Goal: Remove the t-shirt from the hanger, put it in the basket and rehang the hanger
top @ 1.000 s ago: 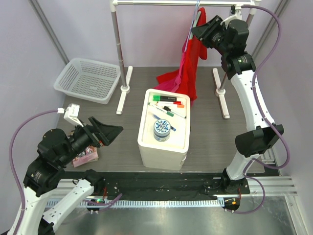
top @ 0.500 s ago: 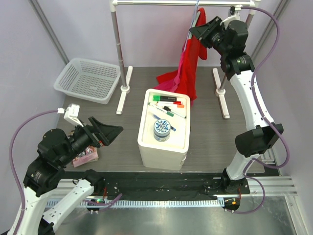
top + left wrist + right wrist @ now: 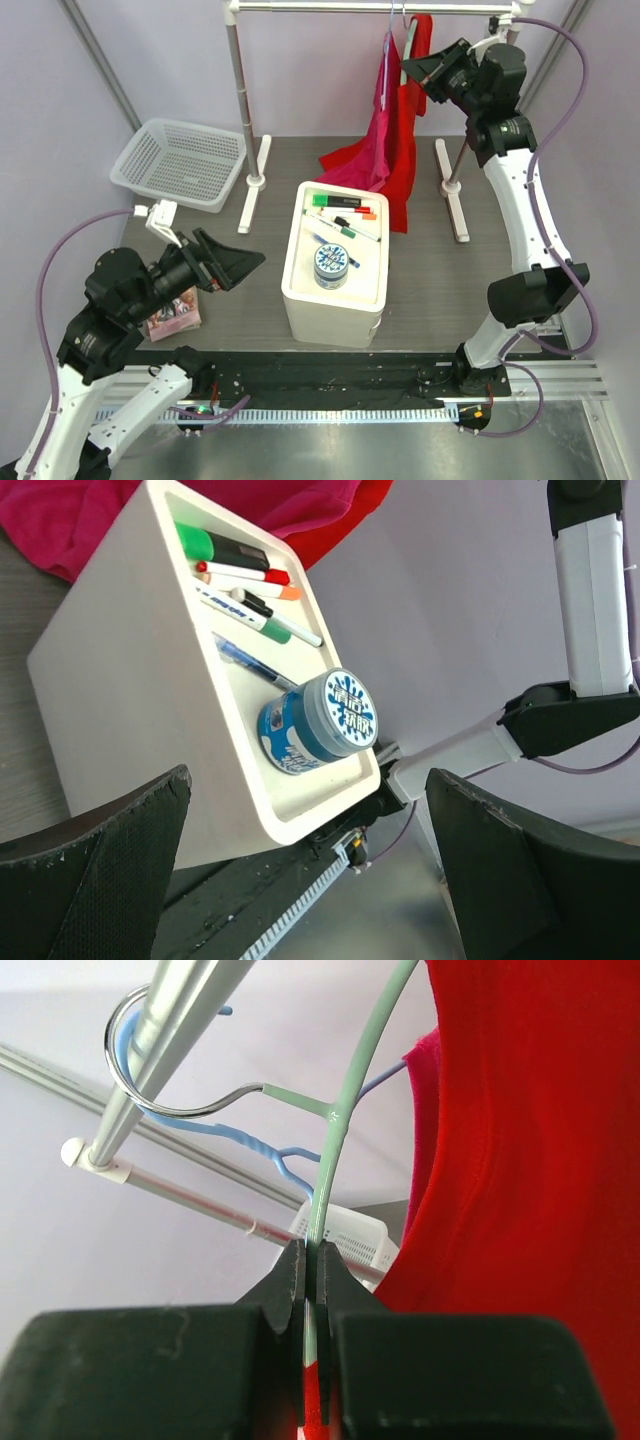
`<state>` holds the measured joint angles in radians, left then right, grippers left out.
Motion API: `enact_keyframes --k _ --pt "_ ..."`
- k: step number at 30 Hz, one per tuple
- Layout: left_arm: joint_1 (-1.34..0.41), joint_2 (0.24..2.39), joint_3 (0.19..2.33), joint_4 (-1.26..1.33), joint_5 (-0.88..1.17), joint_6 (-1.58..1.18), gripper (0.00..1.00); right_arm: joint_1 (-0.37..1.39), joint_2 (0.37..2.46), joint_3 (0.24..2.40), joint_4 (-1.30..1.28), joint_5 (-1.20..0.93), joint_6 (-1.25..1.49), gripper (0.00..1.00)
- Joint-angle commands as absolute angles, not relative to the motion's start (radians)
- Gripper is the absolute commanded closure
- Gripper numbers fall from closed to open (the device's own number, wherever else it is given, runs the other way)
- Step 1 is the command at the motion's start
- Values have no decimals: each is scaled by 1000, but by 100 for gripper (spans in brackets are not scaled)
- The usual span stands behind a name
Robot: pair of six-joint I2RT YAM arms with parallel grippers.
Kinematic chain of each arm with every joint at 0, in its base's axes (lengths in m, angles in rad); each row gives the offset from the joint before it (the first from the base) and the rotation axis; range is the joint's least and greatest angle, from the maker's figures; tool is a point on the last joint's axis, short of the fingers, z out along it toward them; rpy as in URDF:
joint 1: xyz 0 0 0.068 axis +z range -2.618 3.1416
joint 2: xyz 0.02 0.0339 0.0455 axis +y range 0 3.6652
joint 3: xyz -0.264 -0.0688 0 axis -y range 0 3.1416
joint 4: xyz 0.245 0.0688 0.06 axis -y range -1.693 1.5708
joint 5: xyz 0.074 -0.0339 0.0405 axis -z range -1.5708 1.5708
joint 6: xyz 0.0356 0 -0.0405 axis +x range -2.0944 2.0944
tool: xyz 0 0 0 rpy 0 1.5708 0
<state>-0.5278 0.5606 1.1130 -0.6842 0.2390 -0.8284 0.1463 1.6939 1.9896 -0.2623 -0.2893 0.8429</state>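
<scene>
A red t-shirt [image 3: 402, 130] hangs from a pale green hanger [image 3: 345, 1110] hooked on the metal rail [image 3: 380, 6] at the back; it fills the right of the right wrist view [image 3: 520, 1190]. My right gripper [image 3: 425, 70] is up at the rail, shut on the green hanger's arm [image 3: 314, 1270], with red cloth between the jaws lower down. A blue hanger [image 3: 255, 1145] hangs behind it. A pink-red garment [image 3: 365, 155] drapes beside the shirt. My left gripper [image 3: 232, 268] is open and empty, low at the left, facing the white box [image 3: 150, 700].
A white box [image 3: 333, 262] with markers and a blue tin [image 3: 331, 262] stands mid-table. A white basket [image 3: 182, 162] sits at the back left. The rack's posts and feet [image 3: 252, 180] stand on both sides. A small pink packet [image 3: 172, 315] lies by the left arm.
My right gripper has closed on the hanger, barely moving, and the shirt hangs about where it did. The left arm has moved slightly forward and up.
</scene>
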Motion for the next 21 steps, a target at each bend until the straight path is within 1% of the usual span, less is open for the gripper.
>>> enact_keyframes --k 1,6,7,12,15,19,21 --pt "-523 629 1150 -548 337 -836 1 115 1579 1988 -146 -347 871 99" --pt "-523 712 1164 -447 428 -851 4 112 1563 1983 -118 -396 926 99" --pt "-523 728 1184 -428 458 -853 7 113 1552 1976 -107 -416 942 99" --pt "-525 888 1293 -336 526 -856 10 114 1488 1862 -69 -460 963 99" --pt "-574 978 1388 -302 535 -830 11 113 1422 1783 -61 -471 954 99" --pt "-701 1188 1598 -302 509 -766 12 107 1347 1703 -81 -486 939 99" --pt "-748 1247 1661 -302 470 -738 12 103 1297 1648 -92 -498 934 99"
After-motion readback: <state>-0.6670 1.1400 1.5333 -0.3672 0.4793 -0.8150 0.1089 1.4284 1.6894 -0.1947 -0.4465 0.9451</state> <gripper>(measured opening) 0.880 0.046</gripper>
